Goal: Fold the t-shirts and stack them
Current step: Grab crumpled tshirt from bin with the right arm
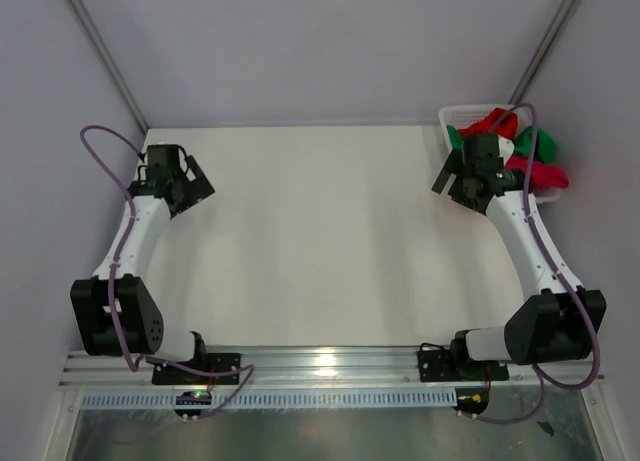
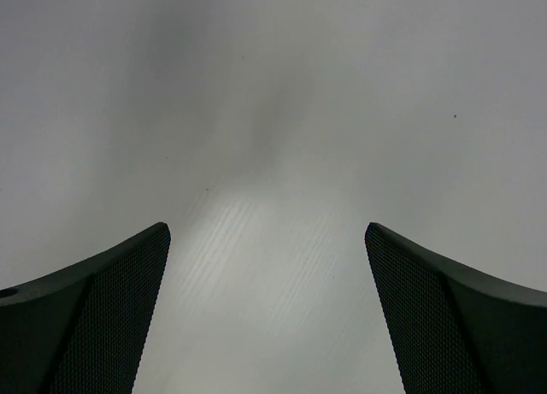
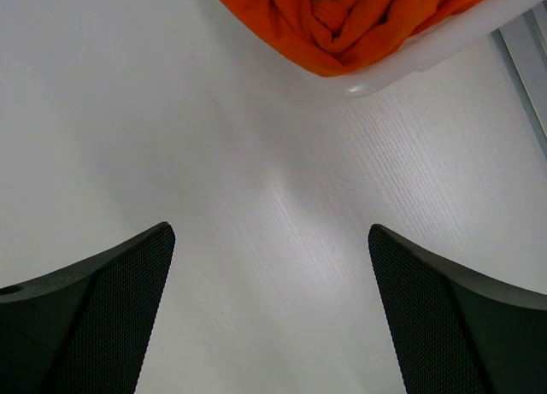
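Overhead camera looks down on the whole table [image 1: 320,231]; both wrist cameras face it closely.

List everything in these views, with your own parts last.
t-shirts: crumpled heap, count unclear; red, green, magenta; in the basket
orange t-shirt: one; orange; in the basket, seen from the right wrist
basket: one; white; far right corner of the table
table: one; white
rail: one; silver; near edge
left arm: one; white and black; left side
right arm: one; white and black; right side
left pincer: one; black; open over bare table
right pincer: one; black; open beside the basket
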You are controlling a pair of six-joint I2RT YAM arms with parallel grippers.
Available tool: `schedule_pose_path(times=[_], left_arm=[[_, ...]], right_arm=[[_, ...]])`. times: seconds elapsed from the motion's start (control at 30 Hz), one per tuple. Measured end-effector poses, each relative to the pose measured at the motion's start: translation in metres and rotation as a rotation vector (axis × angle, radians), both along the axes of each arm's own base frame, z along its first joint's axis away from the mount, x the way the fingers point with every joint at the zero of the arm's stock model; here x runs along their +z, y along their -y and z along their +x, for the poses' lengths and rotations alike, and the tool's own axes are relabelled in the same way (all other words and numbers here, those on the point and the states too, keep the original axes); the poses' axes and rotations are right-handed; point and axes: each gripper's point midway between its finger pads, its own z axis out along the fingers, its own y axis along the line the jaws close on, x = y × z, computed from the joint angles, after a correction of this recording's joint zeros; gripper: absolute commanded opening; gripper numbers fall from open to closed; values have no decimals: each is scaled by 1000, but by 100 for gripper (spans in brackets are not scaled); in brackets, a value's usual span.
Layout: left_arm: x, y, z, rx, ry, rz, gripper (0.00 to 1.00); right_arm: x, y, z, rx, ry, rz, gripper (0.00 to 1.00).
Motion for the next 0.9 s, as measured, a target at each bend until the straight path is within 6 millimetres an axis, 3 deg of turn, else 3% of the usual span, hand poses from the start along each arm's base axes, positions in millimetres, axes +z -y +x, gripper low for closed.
schedule_pose_path(times=[0.2,0.43,0.67,0.9], left_arm=[[0,-1,-1,21,0,-7,99],[-5,-3,-4,42,-11,-4,99],[-19,-4,-18,57,-45,0,99],[-15,-9,-31,81,-28,24,99]], right_arm=[[5,6,10,-7,19,-38,99],[16,52,18,-280,27,-165,99],[6,89,22,-504,47,-120,99],[-14,103,42,-582,106,49,98]])
